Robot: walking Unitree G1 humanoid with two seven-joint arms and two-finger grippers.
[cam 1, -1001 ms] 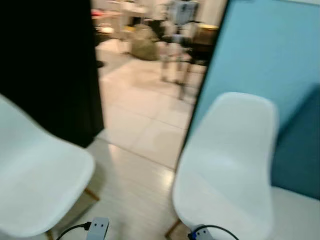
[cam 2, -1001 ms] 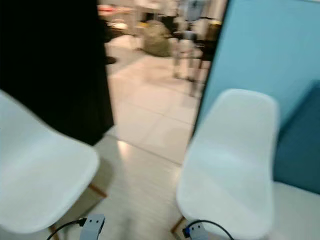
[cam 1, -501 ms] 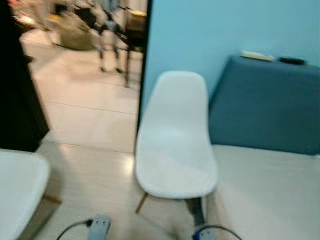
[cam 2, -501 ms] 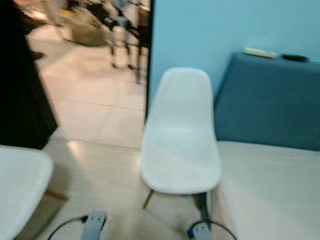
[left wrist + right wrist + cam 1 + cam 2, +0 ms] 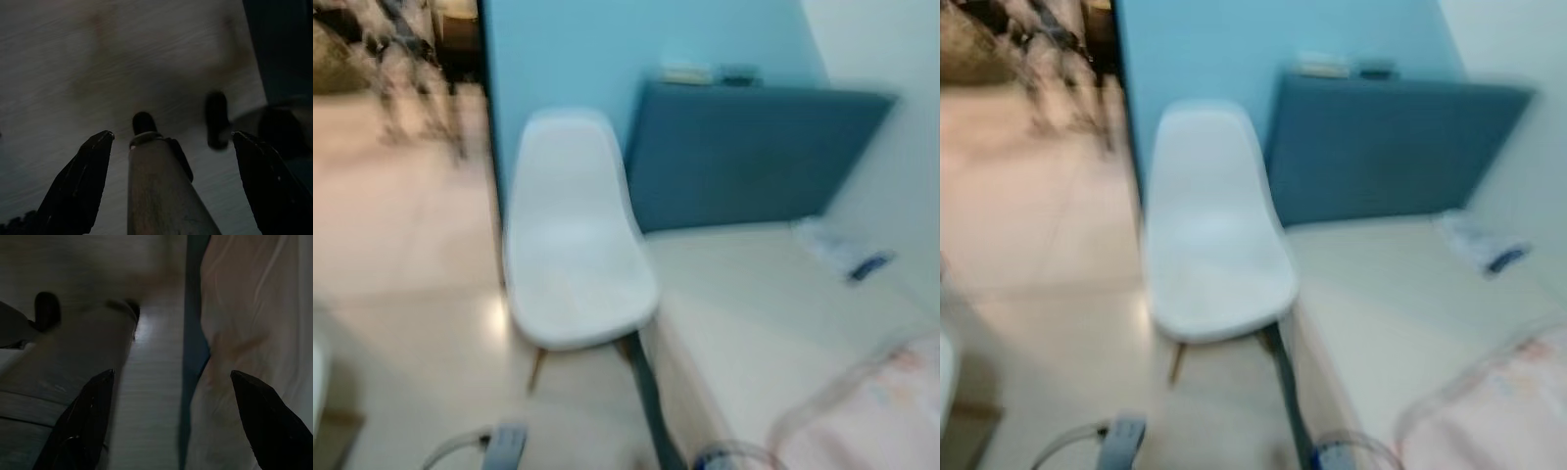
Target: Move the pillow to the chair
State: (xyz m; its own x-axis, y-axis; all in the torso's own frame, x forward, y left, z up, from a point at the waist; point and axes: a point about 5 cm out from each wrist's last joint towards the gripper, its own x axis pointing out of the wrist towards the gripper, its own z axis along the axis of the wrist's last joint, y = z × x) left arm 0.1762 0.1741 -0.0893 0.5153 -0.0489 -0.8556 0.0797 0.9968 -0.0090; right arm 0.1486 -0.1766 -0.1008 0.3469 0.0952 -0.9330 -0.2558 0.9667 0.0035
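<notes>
A white shell chair (image 5: 573, 235) on wooden legs stands with an empty seat beside the bed (image 5: 754, 304), against the light blue wall. On the bed's near right corner lies a pale pink, soft, rumpled thing (image 5: 876, 397); blur keeps me from telling whether it is the pillow or a cover. Both arms hang low. In the left wrist view my left gripper (image 5: 172, 134) is open over the wood floor, with my own leg between its fingers. My right gripper (image 5: 172, 376) is open too, beside the beige sheet at the bed's edge.
A dark blue headboard (image 5: 744, 157) backs the bed, with small items on its top edge. A small white and blue object (image 5: 847, 257) lies on the mattress near the right wall. Left of the chair, pale floor (image 5: 391, 245) runs toward a room with furniture.
The whole view has swung to the right: the chair has slid left in the picture, the other white chair has almost left it, and the bed with the pink fabric has come in.
</notes>
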